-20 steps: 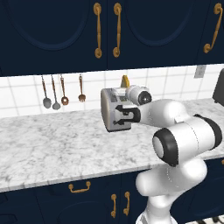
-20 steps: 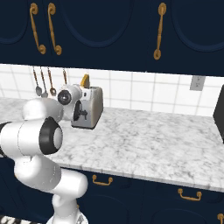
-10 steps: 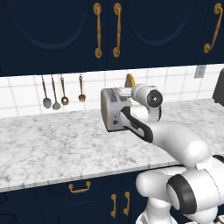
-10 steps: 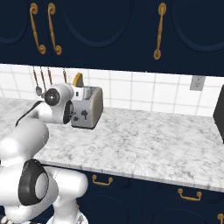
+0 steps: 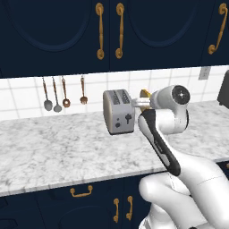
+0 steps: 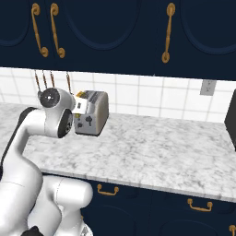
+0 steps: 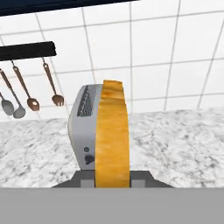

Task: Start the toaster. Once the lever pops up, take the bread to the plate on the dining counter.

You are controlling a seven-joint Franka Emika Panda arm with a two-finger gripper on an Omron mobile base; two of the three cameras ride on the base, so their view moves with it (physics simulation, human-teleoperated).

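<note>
One bread (image 7: 112,135) clamped in tool (image 7: 113,183); toaster (image 7: 85,131) just behind

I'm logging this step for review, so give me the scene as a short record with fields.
tool: shut on the bread, beside the toaster
bread: out of the slots, held upright, edge-on in the hand view
toaster: on the marble counter, slots empty
lever: on the front face; too small to tell its position
wall: utensils hanging on white tiles
plate: not in these views
</note>
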